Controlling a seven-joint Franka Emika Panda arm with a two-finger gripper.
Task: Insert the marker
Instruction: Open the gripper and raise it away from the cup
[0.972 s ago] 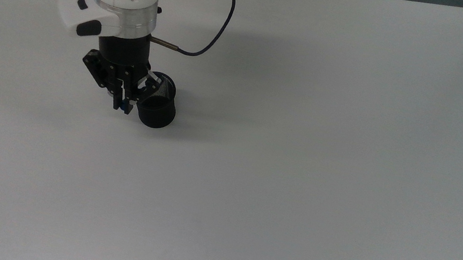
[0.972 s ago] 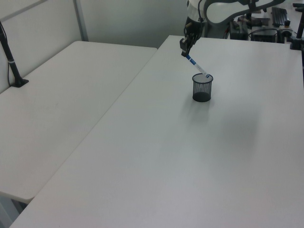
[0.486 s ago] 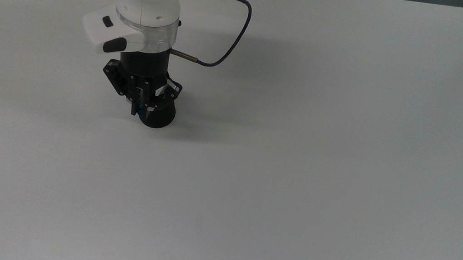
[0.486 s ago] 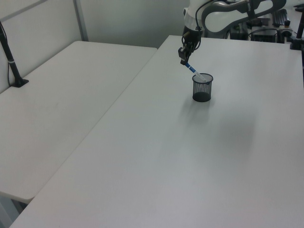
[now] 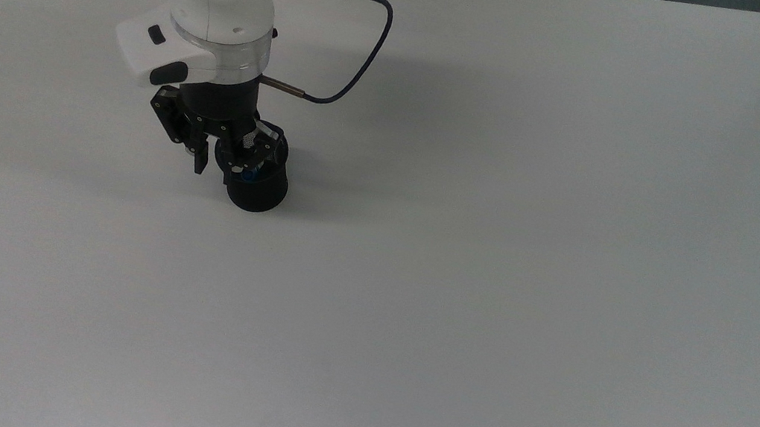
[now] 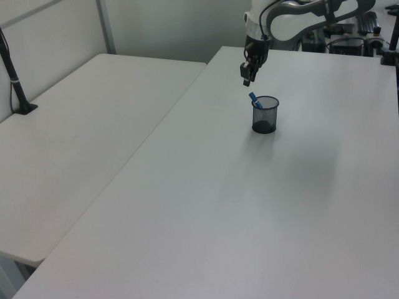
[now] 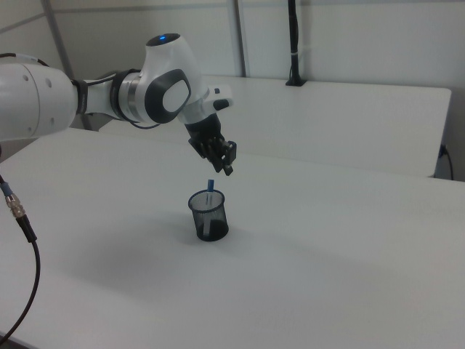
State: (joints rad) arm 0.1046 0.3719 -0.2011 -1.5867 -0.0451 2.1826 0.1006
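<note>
Black mesh forms the one cup seen on the white desk in the top view, and it serves as the landmark. One marker is seen inside the cup, its blue end showing at the rim on the side toward the top view's bottom. One claw hangs just beside and above the cup's rim on the side toward the top view's left, its two fingers spread apart with nothing held between them. One dark cable loops from the wrist above the cup.

In the left view, the same cup stands on the desk, and the marker is seen leaning in it, its blue end poking out over the rim toward the left view's left. The claw is held above the cup, apart from the marker.

In the right view, the cup is seen with the marker standing nearly upright in it, blue end uppermost. The claw is placed above the cup, clear of the marker's top. A second desk lies behind the cup.
</note>
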